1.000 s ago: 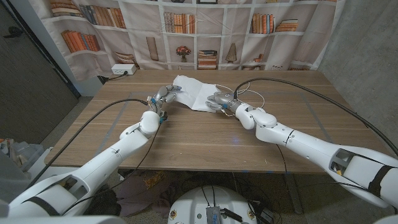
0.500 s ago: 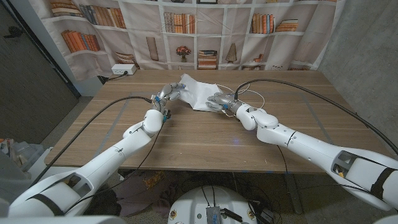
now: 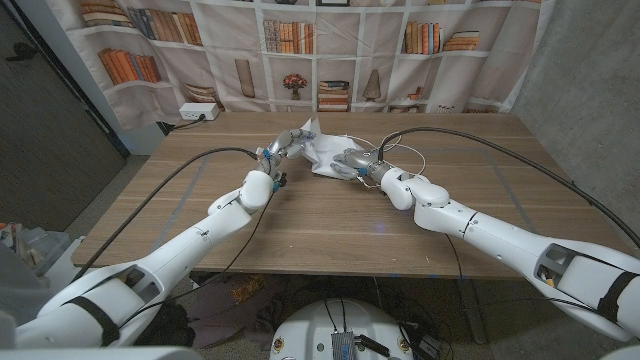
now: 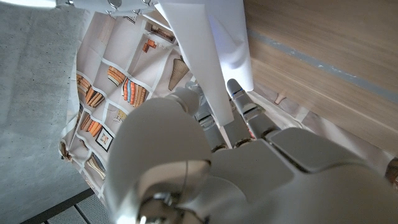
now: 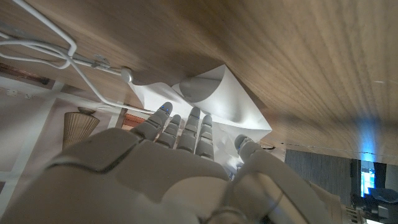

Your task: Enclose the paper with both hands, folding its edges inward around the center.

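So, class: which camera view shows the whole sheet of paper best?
The head view: the paper shows whole between both hands. The left wrist view shows a raised fold, the right wrist view a curled corner.

A staged test space, a lab or studio rather than a real home. Behind the wooden table (image 3: 330, 210) hangs a fabric backdrop (image 3: 330, 50) printed with bookshelves, vases and flowers; its folds give it away. Bare concrete wall (image 3: 585, 70) stands to the side. A white power strip (image 3: 200, 113) lies on the table's far corner, and black cables (image 3: 480, 140) trail across the tabletop.
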